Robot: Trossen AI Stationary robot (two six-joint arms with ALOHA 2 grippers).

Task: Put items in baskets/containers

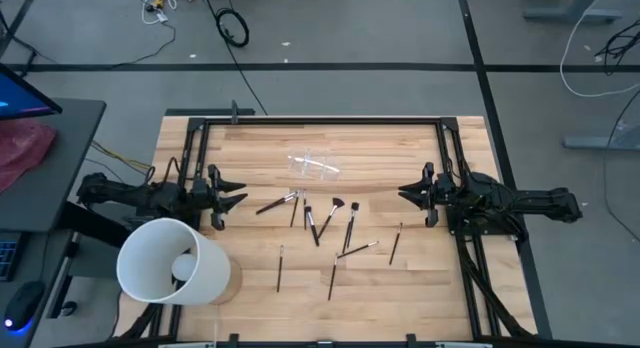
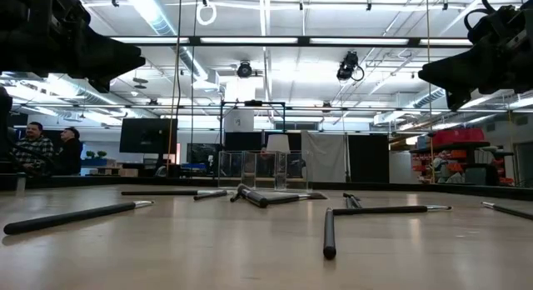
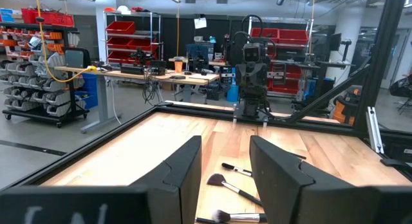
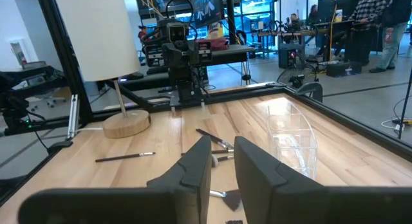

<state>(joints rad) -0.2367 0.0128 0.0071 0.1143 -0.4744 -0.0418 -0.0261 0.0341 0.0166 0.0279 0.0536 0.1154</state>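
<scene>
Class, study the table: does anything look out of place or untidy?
Yes. The makeup brushes lie scattered flat across the table's middle at all angles, some crossing. None is in the clear holder, which stands apart behind them.

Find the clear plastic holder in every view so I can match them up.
High view: clear holder, far middle of the table, beyond the brushes.
Low view: centre background, behind the brushes.
Left wrist view: not visible.
Right wrist view: right of centre.
Shared landmark: the scattered brushes.
</scene>
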